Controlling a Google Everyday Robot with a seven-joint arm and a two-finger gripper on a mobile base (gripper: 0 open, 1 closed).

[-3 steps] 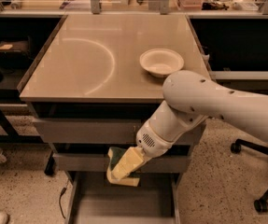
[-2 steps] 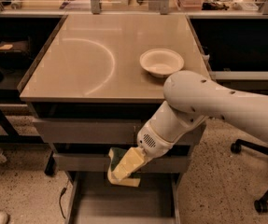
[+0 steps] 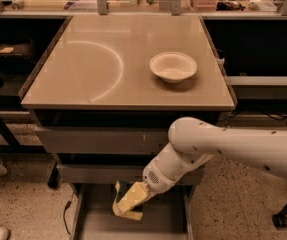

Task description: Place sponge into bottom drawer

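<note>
The bottom drawer (image 3: 98,224) is pulled out below the two upper grey drawers, and its flat grey floor shows. My gripper (image 3: 128,204), pale yellow and padded, hangs from the white arm (image 3: 223,146) just above the drawer floor, near its middle. A dark green sponge shows; it is held inside the shut gripper.
A white bowl (image 3: 173,67) stands on the tan tabletop (image 3: 93,74) at the right. The two upper drawers (image 3: 98,140) are closed. Dark shelving (image 3: 3,59) flanks the cabinet. A chair caster (image 3: 279,220) rests on the speckled floor at the right.
The arm has dropped, and my gripper has moved down from in front of the middle drawer to just above the bottom drawer's floor. The bowl has not moved.
</note>
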